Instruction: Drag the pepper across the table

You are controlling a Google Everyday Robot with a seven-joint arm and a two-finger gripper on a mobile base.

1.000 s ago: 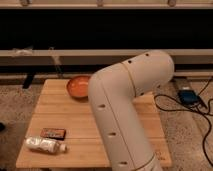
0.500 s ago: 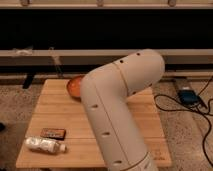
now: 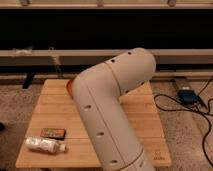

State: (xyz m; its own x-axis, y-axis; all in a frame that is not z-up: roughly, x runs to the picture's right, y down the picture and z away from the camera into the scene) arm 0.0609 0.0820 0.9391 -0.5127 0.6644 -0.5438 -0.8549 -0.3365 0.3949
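White robot arm [image 3: 107, 115] fills centre frame, elbow at upper right, covering the middle of the table [image 3: 45, 107]. Gripper is out of sight behind the arm, so can't tell if it's released or clenched. Pepper not visible either, can't tell where it sits. Sliver of orange bowl [image 3: 69, 86] at the arm's left edge. Brown packet [image 3: 53, 133] and white bottle [image 3: 45, 145] lie lower left, just beside each other. Blue box [image 3: 187, 95] with cables on the floor at right
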